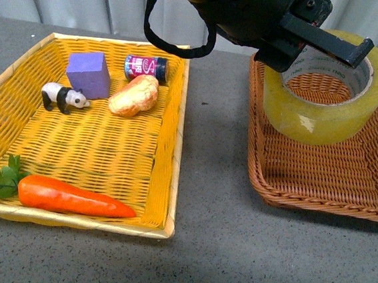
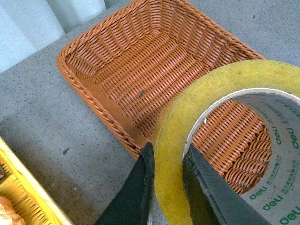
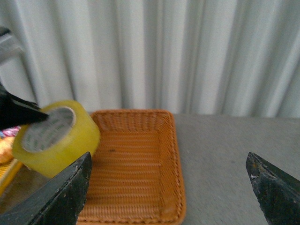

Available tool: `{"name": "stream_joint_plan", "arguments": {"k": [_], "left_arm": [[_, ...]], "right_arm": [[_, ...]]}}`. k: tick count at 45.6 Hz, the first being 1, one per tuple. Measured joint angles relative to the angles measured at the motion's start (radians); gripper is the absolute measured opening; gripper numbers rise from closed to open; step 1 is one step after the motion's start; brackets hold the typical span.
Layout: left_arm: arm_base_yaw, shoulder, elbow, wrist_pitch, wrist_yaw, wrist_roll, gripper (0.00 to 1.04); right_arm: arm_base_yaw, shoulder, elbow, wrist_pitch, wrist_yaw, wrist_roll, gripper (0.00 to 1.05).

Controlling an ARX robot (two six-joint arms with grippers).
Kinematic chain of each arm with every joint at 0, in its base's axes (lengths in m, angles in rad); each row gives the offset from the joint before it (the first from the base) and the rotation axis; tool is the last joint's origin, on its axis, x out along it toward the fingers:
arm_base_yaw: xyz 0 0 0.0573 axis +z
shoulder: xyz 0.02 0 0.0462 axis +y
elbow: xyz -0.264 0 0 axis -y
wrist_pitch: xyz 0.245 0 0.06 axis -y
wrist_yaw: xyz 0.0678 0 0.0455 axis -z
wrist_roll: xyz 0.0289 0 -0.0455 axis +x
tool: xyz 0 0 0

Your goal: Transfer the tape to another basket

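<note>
Front view — tape (image 1: 327,101) in left gripper (image 1: 348,53), over basket (image 1: 326,178)

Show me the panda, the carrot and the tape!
panda (image 1: 59,95): front view, on its body.
carrot (image 1: 70,197): front view, on its orange middle.
tape (image 1: 318,120): front view, on its yellowish outer wall.

Left pincer (image 2: 167,154) raised and clamped; right pincer (image 3: 168,159) spread wide.

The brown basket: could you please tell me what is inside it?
Only bare weave and a dark speck show inside the basket; the tape, held above it in the left pincer, hides part of its floor.
</note>
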Motion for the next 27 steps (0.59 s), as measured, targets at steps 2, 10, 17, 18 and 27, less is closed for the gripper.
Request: {"name": "stream_joint_plan", "arguments": {"k": [2,10,17,18,27], "left_arm": [[0.000,0.000,0.000,0.000,0.000,0.002,0.15],[0.001,0.000,0.000,0.000,-0.001,0.005,0.15],[0.000,0.000,0.000,0.001,0.001,0.006,0.15],[0.000,0.000,0.000,0.001,0.001,0.006,0.15],[0.003,0.000,0.000,0.001,-0.002,0.006,0.15]], "right_arm": [[0.019,0.042,0.032,-0.087,0.078,-0.029,0.96],[-0.031,0.337,0.109,0.039,-0.055,-0.061,0.96],[-0.124,0.747,0.313,0.167,-0.257,-0.041,0.96],[-0.123,0.814,0.355,0.137,-0.277,-0.055,0.96],[-0.077,1.147,0.605,0.012,-0.335,-0.064,0.96]]}}
